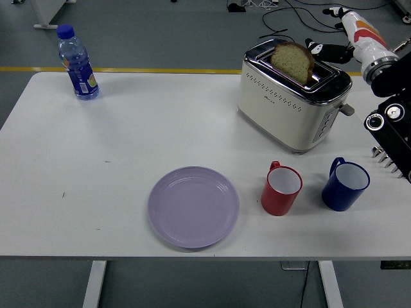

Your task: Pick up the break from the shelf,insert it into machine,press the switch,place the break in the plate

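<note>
Bread slice [292, 61] standing tall in the front slot of the cream toaster [292, 102], well proud of the chrome top, so judged to be at the final step: lifting the slice out and carrying it to the plate. Right hand [337, 42] raised at the upper right, just beyond the toaster's far end, near the slice but apart from it, with dark fingers [324, 50] spread toward the bread and clasping nothing. Left hand nowhere in view. Next move likely to call for closing in on the exposed crust from above, pinching the thin slice without crushing it, drawing it straight up clear of the slot, then crossing over the red mug [281, 188] toward the lilac plate [192, 206] near the front edge, which lies bare. Blue mug [345, 185] just beside the red one, to the right of a likely return path. White desk [128, 141] otherwise sparse: a water bottle [76, 63] upright at the far left corner, a metal rack [388, 160] half hidden at the right edge. Beyond, grey floor, a yellow line [128, 69] along the far side, black cables [308, 22] trailing.
</note>
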Controlling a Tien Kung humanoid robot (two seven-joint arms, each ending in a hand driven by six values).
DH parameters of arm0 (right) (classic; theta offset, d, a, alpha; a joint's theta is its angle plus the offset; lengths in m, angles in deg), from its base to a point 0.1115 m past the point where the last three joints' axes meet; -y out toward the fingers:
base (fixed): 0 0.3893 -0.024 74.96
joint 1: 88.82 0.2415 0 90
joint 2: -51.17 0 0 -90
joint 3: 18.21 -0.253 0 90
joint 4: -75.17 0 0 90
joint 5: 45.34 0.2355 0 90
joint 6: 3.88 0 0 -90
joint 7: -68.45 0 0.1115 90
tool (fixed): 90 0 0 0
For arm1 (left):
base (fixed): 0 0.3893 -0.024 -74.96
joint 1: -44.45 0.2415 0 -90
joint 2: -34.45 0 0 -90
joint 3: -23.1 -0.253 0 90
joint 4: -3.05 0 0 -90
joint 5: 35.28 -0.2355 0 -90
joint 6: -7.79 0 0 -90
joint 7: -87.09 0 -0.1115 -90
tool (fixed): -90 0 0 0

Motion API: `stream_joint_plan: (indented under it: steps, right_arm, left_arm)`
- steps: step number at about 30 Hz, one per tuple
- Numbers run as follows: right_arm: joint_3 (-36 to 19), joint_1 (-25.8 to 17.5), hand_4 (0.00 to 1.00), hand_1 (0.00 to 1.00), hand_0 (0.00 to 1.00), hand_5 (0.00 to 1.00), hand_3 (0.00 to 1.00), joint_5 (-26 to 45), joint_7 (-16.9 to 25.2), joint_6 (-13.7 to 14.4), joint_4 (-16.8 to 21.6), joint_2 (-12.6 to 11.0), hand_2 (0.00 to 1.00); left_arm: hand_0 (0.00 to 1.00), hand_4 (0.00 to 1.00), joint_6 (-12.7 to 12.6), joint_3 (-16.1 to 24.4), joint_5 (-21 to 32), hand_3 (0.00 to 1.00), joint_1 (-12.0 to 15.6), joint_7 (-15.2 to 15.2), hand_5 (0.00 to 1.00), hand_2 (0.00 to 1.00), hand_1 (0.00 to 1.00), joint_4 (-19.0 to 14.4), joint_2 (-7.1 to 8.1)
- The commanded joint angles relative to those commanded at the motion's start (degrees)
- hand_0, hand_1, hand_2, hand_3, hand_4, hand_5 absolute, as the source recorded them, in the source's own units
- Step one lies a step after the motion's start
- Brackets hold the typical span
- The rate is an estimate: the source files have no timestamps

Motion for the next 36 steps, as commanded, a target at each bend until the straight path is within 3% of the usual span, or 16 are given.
stream_joint_plan:
  steps: [8,12,16,18,24,27,28,33,34,36]
  right_arm:
    - [5.24,6.18,0.725,0.835,0.902,0.474,0.887,1.01,-0.04,-1.25,-8.65,4.18,0.878]
    - [8.53,10.10,0.729,0.834,0.903,0.467,0.883,0.48,0.15,-2.02,-15.79,8.01,0.873]
    - [10.10,12.22,0.737,0.832,0.903,0.458,0.877,0.18,0.50,-2.15,-21.98,11.23,0.867]
    - [10.22,12.39,0.737,0.832,0.903,0.458,0.877,0.16,0.54,-2.14,-22.77,11.58,0.867]
    - [11.69,15.06,0.745,0.829,0.904,0.442,0.876,-0.65,1.00,-2.67,-31.07,15.49,0.865]
    - [12.06,15.66,0.745,0.829,0.904,0.442,0.876,-0.53,1.05,-2.89,-33.46,16.27,0.865]
    - [12.27,15.93,0.747,0.777,0.854,0.433,0.840,-0.59,1.13,-2.95,-34.46,16.68,0.791]
    - [12.20,16.12,0.747,0.777,0.854,0.433,0.840,-1.49,1.73,-2.37,-37.27,16.78,0.791]
    - [12.17,16.11,0.736,0.663,0.688,0.409,0.775,-1.64,1.78,-2.25,-37.45,16.78,0.665]
    - [12.06,15.87,0.736,0.663,0.688,0.409,0.775,-2.71,2.08,-1.00,-37.81,16.78,0.665]
  left_arm:
    - [0.654,0.330,-0.16,-0.85,0.90,0.599,-0.26,-0.04,0.943,0.592,0.590,0.00,0.15]
    - [0.655,0.330,-0.26,-1.44,1.51,0.599,-0.35,-0.07,0.941,0.591,0.590,0.00,0.20]
    - [0.655,0.330,-0.29,-1.87,1.83,0.599,-0.37,-0.09,0.941,0.590,0.590,0.00,0.18]
    - [0.655,0.330,-0.30,-1.90,1.86,0.599,-0.36,-0.09,0.941,0.590,0.590,0.00,0.18]
    - [0.655,0.331,-0.34,-2.85,2.52,0.599,-0.49,-0.18,0.941,0.590,0.590,0.00,0.24]
    - [0.655,0.331,-0.35,-3.00,2.58,0.599,-0.52,-0.18,0.941,0.590,0.590,0.00,0.26]
    - [0.655,0.331,-0.35,-3.00,2.60,0.599,-0.51,-0.18,0.939,0.589,0.591,0.00,0.27]
    - [0.655,0.331,-0.37,-3.45,2.89,0.599,-0.44,-0.20,0.939,0.589,0.591,0.00,0.23]
    - [0.656,0.332,-0.38,-3.49,2.96,0.599,-0.44,-0.21,0.940,0.589,0.590,0.00,0.22]
    - [0.656,0.332,-0.45,-3.93,3.46,0.599,-0.49,-0.29,0.940,0.589,0.590,0.00,0.24]
